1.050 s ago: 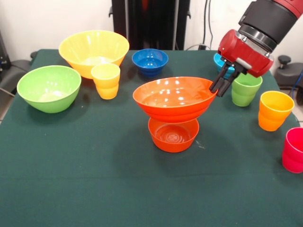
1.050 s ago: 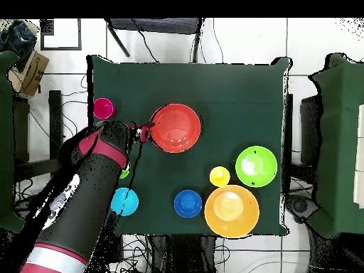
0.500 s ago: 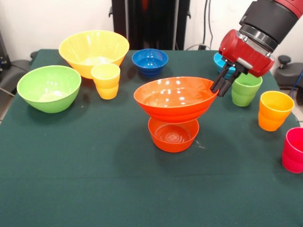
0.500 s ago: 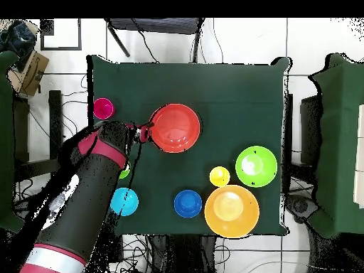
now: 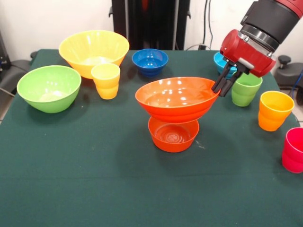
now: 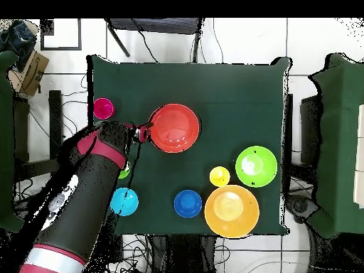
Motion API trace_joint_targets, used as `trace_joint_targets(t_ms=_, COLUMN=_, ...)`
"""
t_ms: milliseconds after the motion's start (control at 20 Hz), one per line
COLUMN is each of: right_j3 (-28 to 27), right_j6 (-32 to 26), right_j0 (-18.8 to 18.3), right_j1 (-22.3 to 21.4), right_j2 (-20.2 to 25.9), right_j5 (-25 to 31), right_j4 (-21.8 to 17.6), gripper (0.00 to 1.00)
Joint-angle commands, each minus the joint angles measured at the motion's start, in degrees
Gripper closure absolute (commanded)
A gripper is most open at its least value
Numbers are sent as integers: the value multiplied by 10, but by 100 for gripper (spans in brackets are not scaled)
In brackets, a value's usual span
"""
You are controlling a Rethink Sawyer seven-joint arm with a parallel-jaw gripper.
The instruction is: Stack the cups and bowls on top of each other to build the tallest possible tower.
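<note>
1. Your gripper (image 5: 220, 88) has its narrow black fingers pinched on the rim of the glossy wide orange bowl (image 5: 176, 98).
2. That bowl is held tilted above the small orange bowl (image 5: 173, 135), mid-table.
3. Ridged green cup (image 5: 245, 90) stands just beyond.

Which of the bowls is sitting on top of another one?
None of them. The large orange bowl is held above the small orange bowl; the yellow, green and blue bowls all stand alone on the table.

The large orange bowl (image 5: 176, 98) has shifted slightly right with the gripper (image 5: 221, 87).
</note>
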Motion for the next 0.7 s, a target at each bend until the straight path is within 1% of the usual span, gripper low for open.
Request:
trace_joint_targets(t_ms=50, right_j3=-24, right_j6=76, right_j0=9, right_j1=11, right_j2=31, right_j5=52, right_j4=22, gripper=100)
trace_joint_targets(t_ms=150, right_j3=-25, right_j6=82, right_j0=12, right_j1=13, right_j2=27, right_j5=51, right_j4=23, gripper=100)
trace_joint_targets(t_ms=400, right_j3=-40, right_j6=75, right_j0=12, right_j1=16, right_j2=28, right_j5=70, right_j4=30, gripper=100)
trace_joint_targets(t_ms=700, right_j3=-51, right_j6=72, right_j0=10, right_j1=22, right_j2=28, right_j5=66, right_j4=39, gripper=100)
